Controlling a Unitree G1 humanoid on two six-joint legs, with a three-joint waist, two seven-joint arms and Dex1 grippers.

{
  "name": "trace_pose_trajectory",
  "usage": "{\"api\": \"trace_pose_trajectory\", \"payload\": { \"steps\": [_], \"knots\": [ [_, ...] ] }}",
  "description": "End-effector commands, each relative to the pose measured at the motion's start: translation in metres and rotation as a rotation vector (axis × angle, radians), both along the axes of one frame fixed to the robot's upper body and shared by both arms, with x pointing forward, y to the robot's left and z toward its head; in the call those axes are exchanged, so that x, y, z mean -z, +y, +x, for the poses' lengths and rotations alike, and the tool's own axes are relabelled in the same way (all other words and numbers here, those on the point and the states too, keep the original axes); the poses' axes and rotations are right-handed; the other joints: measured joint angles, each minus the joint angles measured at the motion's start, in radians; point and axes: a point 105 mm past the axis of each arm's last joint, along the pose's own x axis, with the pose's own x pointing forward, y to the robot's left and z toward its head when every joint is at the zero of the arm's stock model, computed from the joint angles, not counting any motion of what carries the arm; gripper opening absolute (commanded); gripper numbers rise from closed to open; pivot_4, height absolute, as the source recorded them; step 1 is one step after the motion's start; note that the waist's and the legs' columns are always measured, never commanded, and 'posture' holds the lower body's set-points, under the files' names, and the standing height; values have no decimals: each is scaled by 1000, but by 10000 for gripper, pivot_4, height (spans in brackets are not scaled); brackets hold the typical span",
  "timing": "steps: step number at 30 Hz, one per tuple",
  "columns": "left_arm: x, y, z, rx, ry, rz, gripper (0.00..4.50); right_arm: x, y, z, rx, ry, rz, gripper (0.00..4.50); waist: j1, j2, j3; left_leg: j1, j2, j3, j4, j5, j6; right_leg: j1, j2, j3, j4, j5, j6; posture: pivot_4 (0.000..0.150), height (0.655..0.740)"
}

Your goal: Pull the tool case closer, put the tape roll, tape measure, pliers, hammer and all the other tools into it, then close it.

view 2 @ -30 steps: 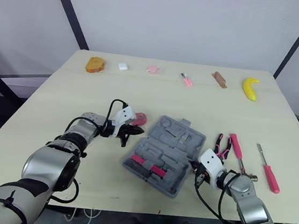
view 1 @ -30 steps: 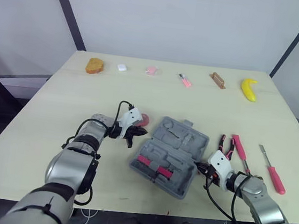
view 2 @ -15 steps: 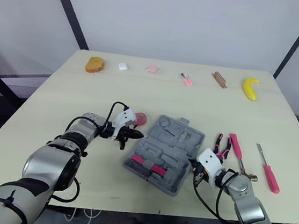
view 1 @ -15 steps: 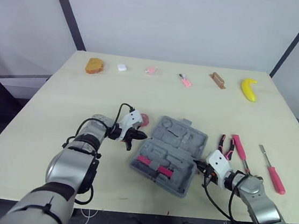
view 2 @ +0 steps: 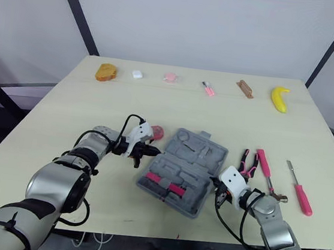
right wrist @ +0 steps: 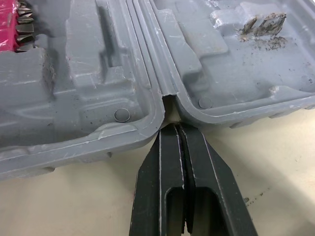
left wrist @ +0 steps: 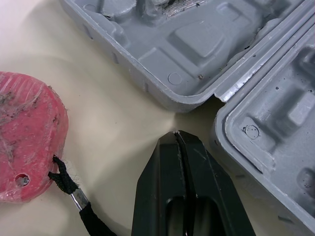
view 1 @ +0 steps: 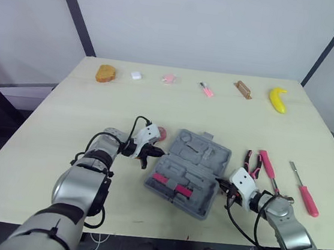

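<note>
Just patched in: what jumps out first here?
An open grey tool case lies mid-table, the shut left gripper and shut right gripper each at an end of its hinge. A red tape measure sits by the left gripper; pink-handled pliers lie right of the case.

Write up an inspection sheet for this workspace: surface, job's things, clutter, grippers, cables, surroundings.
Surface: pale table, no spills seen.
Job's things: grey tool case lies open near the front edge; red tape measure off its far left corner; pliers, hammer and screwdriver to its right.
Clutter: bread, white block, brown block and banana in a row along the far edge.
Grippers: left gripper shut, tip at the case's hinge gap; right gripper shut, at the opposite hinge gap.
Cables: black cable loops over the left wrist.
Surroundings: white walls, black poles.
</note>
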Motion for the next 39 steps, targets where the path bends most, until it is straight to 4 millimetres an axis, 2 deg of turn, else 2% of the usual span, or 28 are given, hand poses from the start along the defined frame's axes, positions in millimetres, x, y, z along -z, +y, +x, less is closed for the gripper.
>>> {"api": "trace_pose_trajectory", "payload": {
  "steps": [1, 6, 13, 31, 39],
  "knots": [
    [-5, -6, 2, 15, -13, -24, 0, -12, 7, 3, -22, -51, 16, 82, 0, 0, 0, 0, 0, 0, 0, 0, 0, 0, 0, 0, 0, 0, 0, 1500, 7400],
    [-7, -12, 3, 13, -16, -51, 0, -11, 7, 3, -27, -52, 11, 82, 0, 0, 0, 0, 0, 0, 0, 0, 0, 0, 0, 0, 0, 0, 0, 1500, 7400],
    [-1, -9, -4, 42, 17, -43, 0, -13, 6, 3, -27, -56, 10, 82, 0, 0, 0, 0, 0, 0, 0, 0, 0, 0, 0, 0, 0, 0, 0, 1500, 7400],
    [14, -6, -40, 173, 207, -162, 0, -13, 7, -10, -142, 8, 55, 82, -1, 0, 0, 0, 0, 0, 0, 0, 0, 0, 0, 0, 0, 0, 0, 1500, 7400],
    [22, 2, -52, 78, 194, -236, 0, -15, 7, -7, -166, 6, 54, 82, -7, 0, 0, 1, 3, 1, 0, 0, 0, 0, 0, 2, 0, 0, 0, 1500, 7400]
  ]
}}
